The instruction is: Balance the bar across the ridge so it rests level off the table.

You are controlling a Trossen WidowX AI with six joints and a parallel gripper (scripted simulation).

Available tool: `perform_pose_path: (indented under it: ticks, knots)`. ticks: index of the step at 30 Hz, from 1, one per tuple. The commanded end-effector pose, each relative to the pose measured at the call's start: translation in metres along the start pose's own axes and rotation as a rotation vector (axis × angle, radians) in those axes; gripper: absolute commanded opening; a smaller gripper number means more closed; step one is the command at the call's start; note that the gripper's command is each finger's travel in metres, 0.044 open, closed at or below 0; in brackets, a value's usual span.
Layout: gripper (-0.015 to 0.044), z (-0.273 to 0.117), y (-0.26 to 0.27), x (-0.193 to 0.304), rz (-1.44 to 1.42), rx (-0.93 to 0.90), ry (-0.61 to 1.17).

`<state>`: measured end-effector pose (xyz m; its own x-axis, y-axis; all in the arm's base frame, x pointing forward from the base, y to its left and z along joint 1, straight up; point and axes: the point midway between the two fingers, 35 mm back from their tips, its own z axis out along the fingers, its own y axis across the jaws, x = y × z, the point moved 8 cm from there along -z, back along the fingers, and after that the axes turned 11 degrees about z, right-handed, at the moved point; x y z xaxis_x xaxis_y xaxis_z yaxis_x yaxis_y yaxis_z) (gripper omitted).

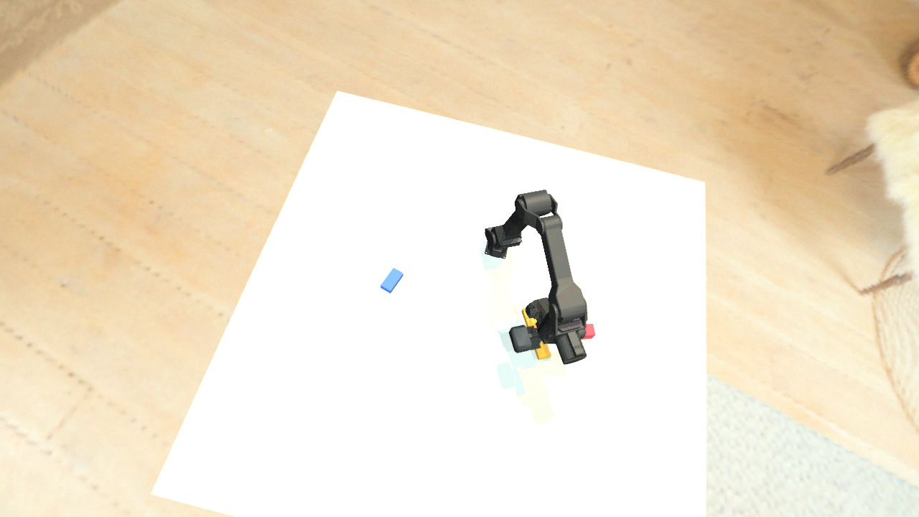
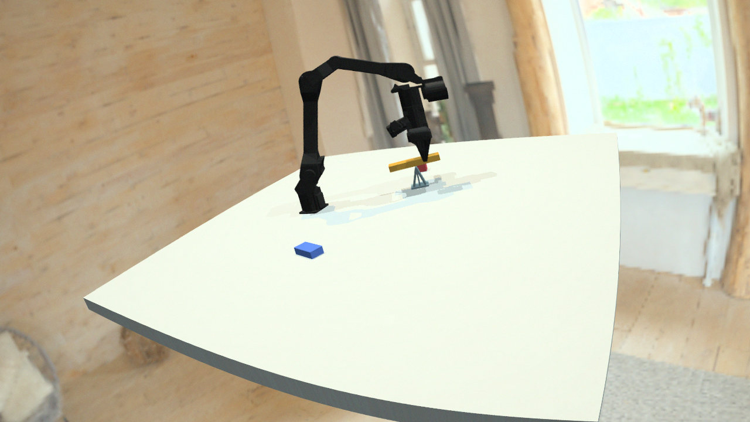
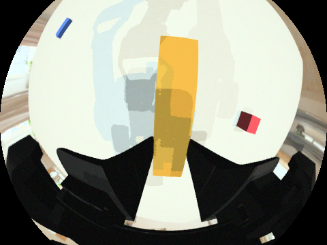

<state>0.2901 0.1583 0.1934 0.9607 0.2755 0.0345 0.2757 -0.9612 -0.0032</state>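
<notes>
An orange bar (image 1: 543,351) (image 2: 404,164) (image 3: 178,68) is held above the table by my gripper (image 2: 425,159) (image 3: 170,141), which is shut on it nearer one end. In the exterior view the bar slants, its right end higher in the picture. The grey ridge (image 2: 419,179), an open triangular frame, stands on the table directly below the bar. Its top is at or just under the bar's underside; I cannot tell whether they touch. The ridge is hidden in the top view and in the wrist view.
A red block (image 1: 589,331) (image 2: 422,168) (image 3: 248,122) sits on the table behind the bar in the exterior view. A blue block (image 1: 392,280) (image 2: 309,250) (image 3: 63,28) lies farther off, on the near side of the arm's base in the exterior view.
</notes>
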Motion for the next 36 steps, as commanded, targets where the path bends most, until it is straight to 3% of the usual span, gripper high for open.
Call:
perform_pose_path:
  ticks: [1,36]
  knots:
    - [0.0000,0.0006,-0.0005,0.0000,0.003,0.005,0.000]
    - [0.0000,0.0036,-0.0005,-0.0003,0.003,0.004,0.000]
